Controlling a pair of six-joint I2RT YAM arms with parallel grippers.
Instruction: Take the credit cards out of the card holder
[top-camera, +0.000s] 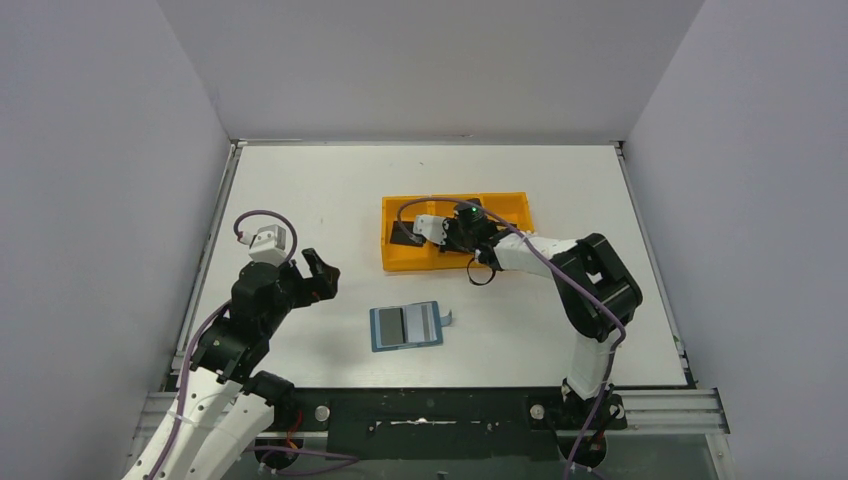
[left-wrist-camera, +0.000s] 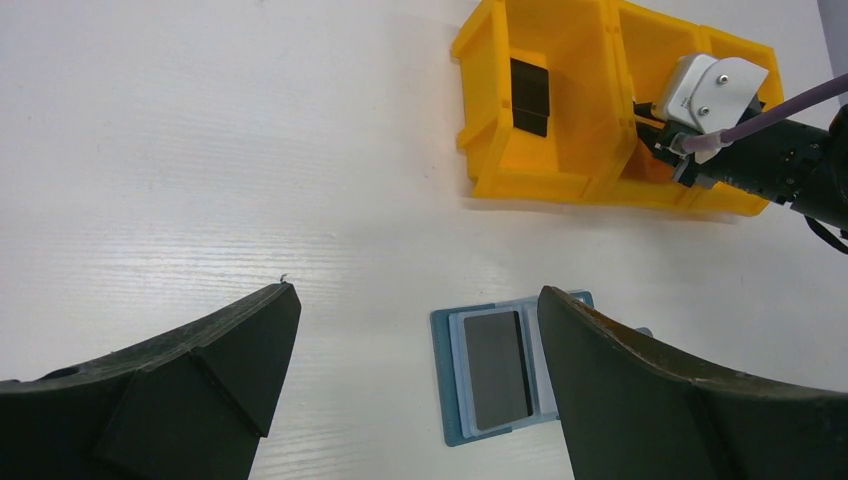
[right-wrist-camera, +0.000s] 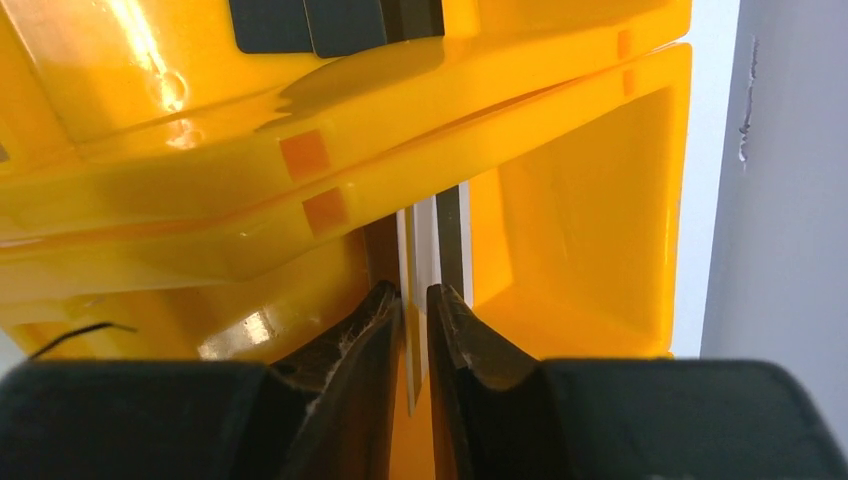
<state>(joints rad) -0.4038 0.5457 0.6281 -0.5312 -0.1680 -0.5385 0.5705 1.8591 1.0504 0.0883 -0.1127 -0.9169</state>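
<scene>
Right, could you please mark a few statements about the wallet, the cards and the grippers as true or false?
1. The wallet lies open on the table. True.
2. The wallet is empty. False: a grey card sits in it.
3. The left gripper holds a card. False: it is open and empty.
4. The right gripper is at the orange tray. True.
5. A black card lies in the tray. True.

A finger (left-wrist-camera: 650, 400) of my left hand (left-wrist-camera: 418, 298) covers the right part of the card holder (left-wrist-camera: 445, 400); I cannot tell whether my right hand (right-wrist-camera: 415, 295) grips the edge-on card (right-wrist-camera: 425, 240).
</scene>
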